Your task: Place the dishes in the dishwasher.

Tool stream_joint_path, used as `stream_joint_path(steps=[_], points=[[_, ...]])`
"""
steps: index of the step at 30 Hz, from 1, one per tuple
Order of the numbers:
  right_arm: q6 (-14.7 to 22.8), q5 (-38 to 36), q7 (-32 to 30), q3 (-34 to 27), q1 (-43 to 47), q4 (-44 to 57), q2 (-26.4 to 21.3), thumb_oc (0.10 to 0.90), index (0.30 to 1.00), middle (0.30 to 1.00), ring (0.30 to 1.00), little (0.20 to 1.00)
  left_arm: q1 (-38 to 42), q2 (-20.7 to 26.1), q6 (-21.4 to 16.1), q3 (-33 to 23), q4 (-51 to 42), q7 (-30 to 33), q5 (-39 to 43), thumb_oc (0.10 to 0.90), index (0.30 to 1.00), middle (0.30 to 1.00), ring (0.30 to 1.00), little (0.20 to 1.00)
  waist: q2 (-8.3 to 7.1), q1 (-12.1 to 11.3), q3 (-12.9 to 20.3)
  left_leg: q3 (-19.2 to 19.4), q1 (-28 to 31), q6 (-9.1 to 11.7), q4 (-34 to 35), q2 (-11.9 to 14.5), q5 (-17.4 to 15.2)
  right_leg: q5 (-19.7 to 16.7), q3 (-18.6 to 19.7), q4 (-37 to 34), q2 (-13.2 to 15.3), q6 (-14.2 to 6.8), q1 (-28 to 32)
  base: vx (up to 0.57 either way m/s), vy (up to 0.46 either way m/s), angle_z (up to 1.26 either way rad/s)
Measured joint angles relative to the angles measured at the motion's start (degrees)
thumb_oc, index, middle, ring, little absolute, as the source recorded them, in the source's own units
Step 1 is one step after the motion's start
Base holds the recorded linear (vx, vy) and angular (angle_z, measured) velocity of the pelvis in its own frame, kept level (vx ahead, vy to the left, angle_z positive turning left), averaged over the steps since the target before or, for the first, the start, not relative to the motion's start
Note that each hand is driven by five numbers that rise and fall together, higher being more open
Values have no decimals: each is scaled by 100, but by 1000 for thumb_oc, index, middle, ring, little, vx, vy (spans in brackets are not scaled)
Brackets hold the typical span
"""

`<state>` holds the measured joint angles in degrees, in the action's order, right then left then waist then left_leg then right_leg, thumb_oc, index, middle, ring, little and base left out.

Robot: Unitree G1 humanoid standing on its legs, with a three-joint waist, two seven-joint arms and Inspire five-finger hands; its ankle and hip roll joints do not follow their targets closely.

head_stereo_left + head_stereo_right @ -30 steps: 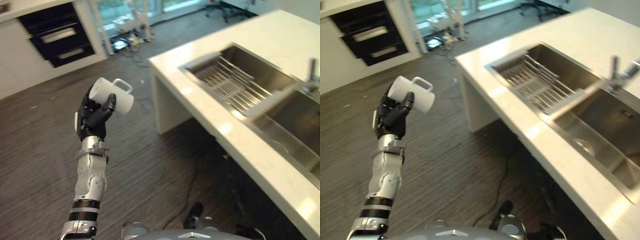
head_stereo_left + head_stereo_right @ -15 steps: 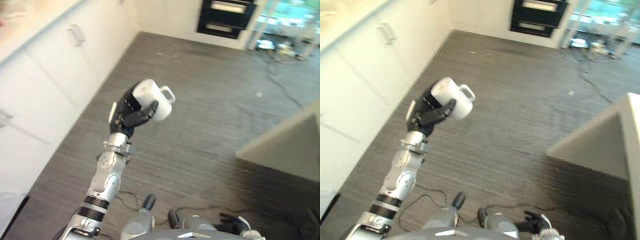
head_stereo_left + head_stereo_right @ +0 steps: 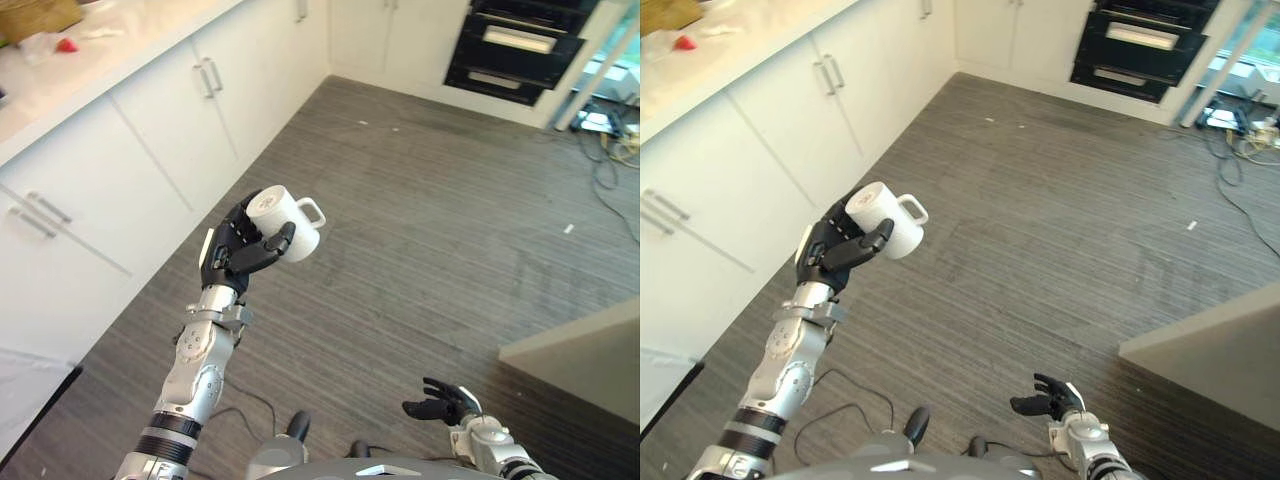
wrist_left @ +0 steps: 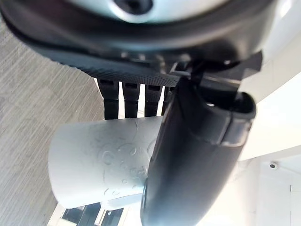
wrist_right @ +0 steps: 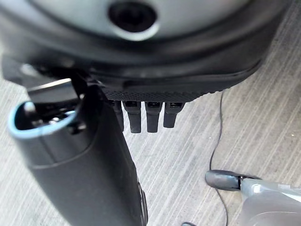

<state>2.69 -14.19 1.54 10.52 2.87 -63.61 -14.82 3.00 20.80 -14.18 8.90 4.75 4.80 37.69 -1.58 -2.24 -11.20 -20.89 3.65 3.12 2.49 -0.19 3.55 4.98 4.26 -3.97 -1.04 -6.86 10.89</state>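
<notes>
A white mug [image 3: 285, 223] with a handle on its side lies tilted in my left hand [image 3: 238, 256], held up over the dark wood floor. The fingers and thumb of that hand curl round the mug's body [image 4: 101, 167], as the left wrist view shows from close up. My right hand [image 3: 443, 406] hangs low near the bottom of the view, fingers relaxed and holding nothing; its fingers [image 5: 146, 115] point at bare floor.
White cabinets [image 3: 165, 130] with bar handles run along the left under a pale counter [image 3: 60, 60]. A black built-in oven [image 3: 520, 50] stands at the far end. A corner of the white island counter [image 3: 590, 365] juts in at the right.
The camera has swung further left: the sink and most of the island have left the view and the cabinets have come in. The mug stays in my left hand. My right hand has come into view.
</notes>
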Motion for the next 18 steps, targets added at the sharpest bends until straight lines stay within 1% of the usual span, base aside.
stream_joint_path(steps=[1, 2, 3, 4, 5, 6, 7, 9, 10, 11, 13, 14, 15, 16, 17, 18], points=[[0, 0, 0, 0, 0, 0, 0, 800, 900, 900, 900, 900, 0, 0, 0, 0, 0, 0, 0, 400, 300, 300, 300, 300, 0, 0, 0, 0, 0, 0, 0, 0, 0, 0, 0, 0, 0, 0, 0, -2, -20, -44], [-1, 0, -18, 2, -50, -50, 19, 800, 900, 900, 900, 900, -1, 16, -4, -11, -3, 1, 1, 400, 300, 300, 300, 300, -63, 74, 27, 58, 54, 0, -19, 11, 0, -17, 131, -4, 7, -30, 5, 5, -34, -43], [-8, -3, -50, -1, -20, -116, 54, 800, 900, 900, 900, 900, 0, 35, -6, -23, -5, 3, 0, 400, 300, 300, 300, 300, -115, 65, 73, 127, 90, 1, -15, 4, -1, -25, 235, -6, 11, -40, 36, 11, -52, -63], [-16, -4, -70, 5, -119, -129, 63, 800, 900, 900, 900, 900, 30, 36, -5, -15, -6, -3, -5, 400, 300, 300, 300, 300, -181, 161, 102, 159, 138, 0, -15, 30, 0, -26, 322, -10, 19, -41, 7, 23, -63, -49], [6, -5, -84, 33, -176, -123, 70, 800, 900, 900, 900, 900, 28, 47, -5, -18, -6, -2, -8, 400, 300, 300, 300, 300, -204, 241, 122, 161, 160, 0, -14, 33, -1, -26, 360, -10, 16, -41, 17, 32, -34, -51], [-4, -4, -86, 31, -178, -167, 86, 800, 900, 900, 900, 900, 31, 89, -5, -20, -9, 2, -18, 400, 300, 300, 300, 300, -227, 245, 138, 314, 218, 0, 6, 54, -1, -27, 513, 2, 14, -42, 12, 67, -35, -71], [-17, -3, -85, 30, -248, -221, 85, 800, 900, 900, 900, 900, 30, 137, -5, -21, -9, 10, -83, 400, 300, 300, 300, 300, -232, 268, 142, 451, 315, 0, 21, 68, -1, -42, 709, 5, 20, -61, 37, 36, -27, -80], [-44, -1, -83, 28, -373, -219, 76, 800, 900, 900, 900, 900, 31, 223, -5, -22, -14, 46, -432, 400, 300, 300, 300, 300, -232, 286, 143, 507, 418, -1, 42, 87, -1, -54, 863, 13, 23, -78, 62, 32, -15, -50], [-44, -1, -83, 28, -373, -219, 76, 800, 900, 900, 900, 900, 31, 223, -5, -22, -14, 46, -432, 400, 300, 300, 300, 300, -232, 286, 143, 507, 418, -1, 42, 87, -1, -54, 863, 13, 23, -78, 62, 13, -3, -35], [-87, -1, -83, 28, -421, -219, 71, 800, 900, 900, 900, 900, 32, 344, -5, -21, -17, 92, -713, 400, 300, 300, 300, 300, -233, 288, 144, 545, 449, 0, 45, 88, -1, -66, 941, 14, 22, -96, 82, -5, -1, -29], [-140, 2, -82, 39, -441, -199, 42, 800, 900, 900, 900, 900, 34, 417, -5, -26, -17, 152, -975, 400, 300, 300, 300, 300, -233, 306, 144, 620, 506, 0, 73, 105, -1, -73, 1014, 15, 18, -98, 89, 18, 6, -27], [-228, 11, -103, 48, -465, 83, -27, 800, 900, 900, 900, 900, 27, 568, -7, -24, -19, 255, -1313, 400, 300, 300, 300, 300, -230, 358, 145, 690, 541, -3, 106, 132, -2, -94, 1094, 45, -14, -124, 30, 46, 33, -40], [-214, 11, -103, 98, -474, 542, -123, 800, 900, 900, 900, 900, 9, 851, -3, -23, -18, 368, -1633, 400, 300, 300, 300, 300, -213, 328, 142, 869, 556, -3, 146, 193, -2, -110, 1234, 63, -38, -150, -29, 57, 43, -62], [-136, 10, -168, 80, -439, 887, -181, 800, 900, 900, 900, 900, 16, 972, -2, -37, -15, 447, -1835, 400, 300, 300, 300, 300, -207, 377, 146, 980, 605, -6, 188, 199, -3, -150, 1344, 66, -68, -122, -61, 80, 61, -56], [-137, 11, -194, 89, -390, 1162, -251, 800, 900, 900, 900, 900, 24, 1023, 11, -37, -12, 515, -2000, 400, 300, 300, 300, 300, -208, 438, 147, 986, 635, -6, 208, 202, -3, -158, 1360, 74, -70, -120, -53, 65, 48, -45], [-133, 11, -205, 89, -374, 1562, -353, 800, 900, 900, 900, 900, 43, 1054, 12, -5, -16, 554, -2143, 400, 300, 300, 300, 300, -185, 435, 154, 1097, 716, -6, 264, 242, -4, -158, 1455, 97, -85, -120, -51, 61, 45, -33]])
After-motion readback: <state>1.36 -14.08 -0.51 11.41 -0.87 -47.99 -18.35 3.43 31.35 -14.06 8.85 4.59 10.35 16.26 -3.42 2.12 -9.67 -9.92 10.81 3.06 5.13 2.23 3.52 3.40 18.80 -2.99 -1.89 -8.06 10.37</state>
